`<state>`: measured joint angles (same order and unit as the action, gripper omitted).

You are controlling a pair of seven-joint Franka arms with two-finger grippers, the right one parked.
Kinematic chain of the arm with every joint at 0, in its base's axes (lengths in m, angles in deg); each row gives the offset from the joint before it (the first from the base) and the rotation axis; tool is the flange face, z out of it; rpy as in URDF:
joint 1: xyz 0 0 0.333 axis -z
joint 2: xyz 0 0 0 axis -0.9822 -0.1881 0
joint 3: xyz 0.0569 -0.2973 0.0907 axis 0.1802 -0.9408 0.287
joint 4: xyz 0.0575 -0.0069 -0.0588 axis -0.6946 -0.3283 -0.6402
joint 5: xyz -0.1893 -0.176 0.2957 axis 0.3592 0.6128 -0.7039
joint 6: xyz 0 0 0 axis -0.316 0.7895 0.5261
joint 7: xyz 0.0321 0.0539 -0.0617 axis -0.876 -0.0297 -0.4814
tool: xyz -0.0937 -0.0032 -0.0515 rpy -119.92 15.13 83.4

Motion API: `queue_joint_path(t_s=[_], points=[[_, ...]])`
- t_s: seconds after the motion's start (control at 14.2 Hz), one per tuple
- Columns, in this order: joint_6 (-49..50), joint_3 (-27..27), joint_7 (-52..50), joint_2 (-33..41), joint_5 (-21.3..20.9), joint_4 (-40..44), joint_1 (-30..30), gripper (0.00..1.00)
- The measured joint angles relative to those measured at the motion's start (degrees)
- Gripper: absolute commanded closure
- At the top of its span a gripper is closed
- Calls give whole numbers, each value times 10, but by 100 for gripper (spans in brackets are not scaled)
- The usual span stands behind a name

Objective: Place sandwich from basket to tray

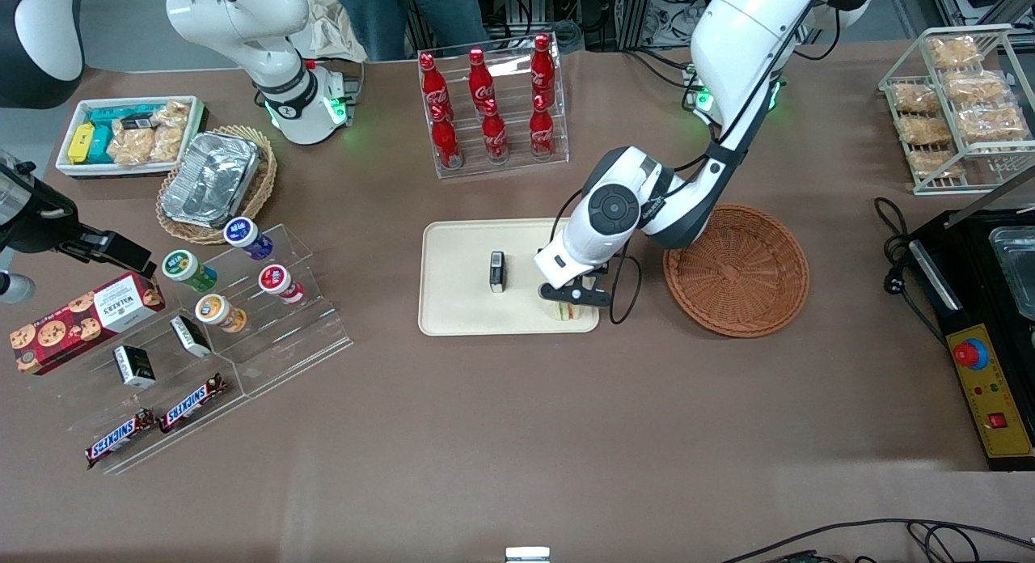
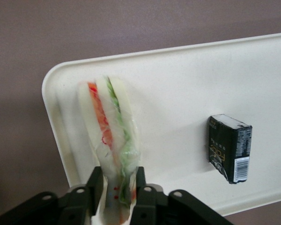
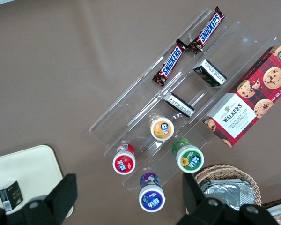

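Observation:
My left gripper hangs over the cream tray, at the tray's corner nearest the front camera on the basket's side. It is shut on the sandwich. In the left wrist view the gripper pinches the wrapped wedge of sandwich by one end, and the red and green filling layers show edge-on above the tray. Whether the sandwich touches the tray, I cannot tell. The reddish-brown wicker basket lies beside the tray, toward the working arm's end, with nothing in it.
A small black box stands mid-tray. Farther from the camera is a rack of red cola bottles. An acrylic stand of cups and snacks lies toward the parked arm's end. A black appliance sits at the working arm's end.

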<state>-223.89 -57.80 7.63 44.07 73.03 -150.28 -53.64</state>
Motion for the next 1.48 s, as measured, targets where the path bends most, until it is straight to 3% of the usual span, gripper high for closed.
queue_joint_path(t_s=[0.28,0.49,0.63,0.99,1.27,1.48], points=[[7,18,0,7,-18,2,-1,1],[72,27,3,41,-67,13,-9,1],[126,29,32,81,-77,19,-26,1],[251,31,153,172,-78,48,-123,1],[267,33,253,212,-78,55,-201,1],[286,33,298,240,-78,56,-226,1]])
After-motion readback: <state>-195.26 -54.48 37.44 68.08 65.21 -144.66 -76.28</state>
